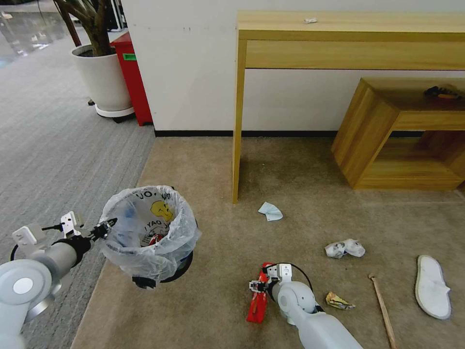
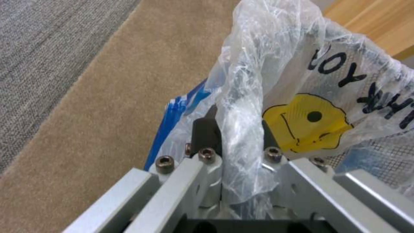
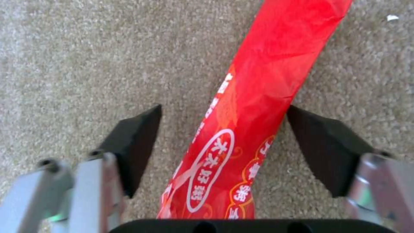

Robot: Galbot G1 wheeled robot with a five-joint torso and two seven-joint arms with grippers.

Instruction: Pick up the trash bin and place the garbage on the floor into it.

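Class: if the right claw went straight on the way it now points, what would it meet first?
Probably the red wrapper lying between its open fingers, then the carpet beneath; depth is unclear.

Crinkly, glossy translucent plastic lines the trash bin [image 1: 150,232]. The red wrapper [image 3: 254,97] is shiny, creased film on matt, short-pile floor [image 1: 290,184] carpet. The counter [image 1: 348,29] shows smooth pale wood.

The trash bin [image 1: 180,264] is dark and is lined with a translucent white bag [image 1: 145,228], on which a yellow smiling face [image 2: 304,124] and black letters are printed. The wrapper [image 3: 241,129] is bright red, with white characters and orange ornaments. The carpet [image 1: 300,194] is beige; the slipper [image 1: 432,286] is white.
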